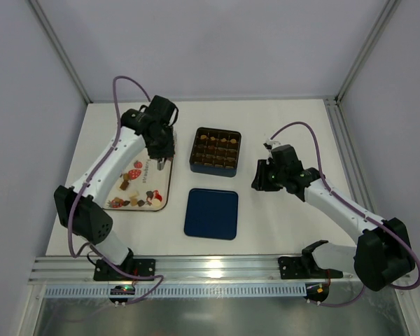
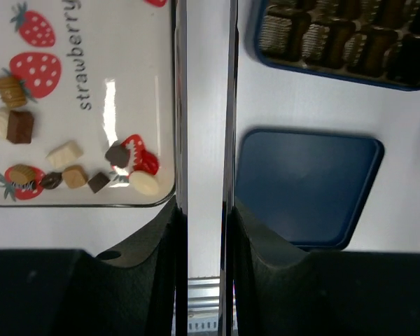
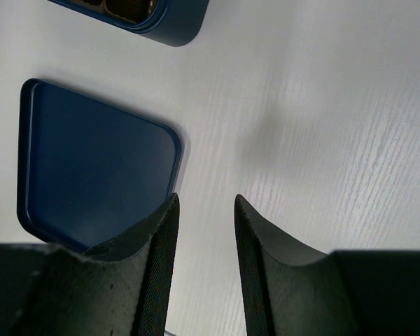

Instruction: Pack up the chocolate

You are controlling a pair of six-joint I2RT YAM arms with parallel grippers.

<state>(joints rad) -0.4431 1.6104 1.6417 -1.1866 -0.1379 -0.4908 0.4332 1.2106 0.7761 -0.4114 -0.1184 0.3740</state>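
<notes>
Several small chocolate pieces (image 1: 135,190), dark brown, light brown and tan, lie on a white tray (image 1: 165,194) printed with strawberries. They also show in the left wrist view (image 2: 64,152). My left gripper (image 1: 158,162) hangs above the tray's right edge, between the tray and the dark-blue box (image 1: 215,150). Its two long thin blades (image 2: 180,105) stand apart with bare table between them; their tips run off the top of that view. The box (image 2: 336,42) has a brown grid, and some cells hold ridged brown pieces. My right gripper (image 1: 260,175) is open and empty right of the box.
A flat dark-blue lid (image 1: 211,213) lies in front of the box; it shows in the left wrist view (image 2: 304,182) and the right wrist view (image 3: 91,161). A metal rail (image 1: 217,266) runs along the near edge. White walls enclose the table.
</notes>
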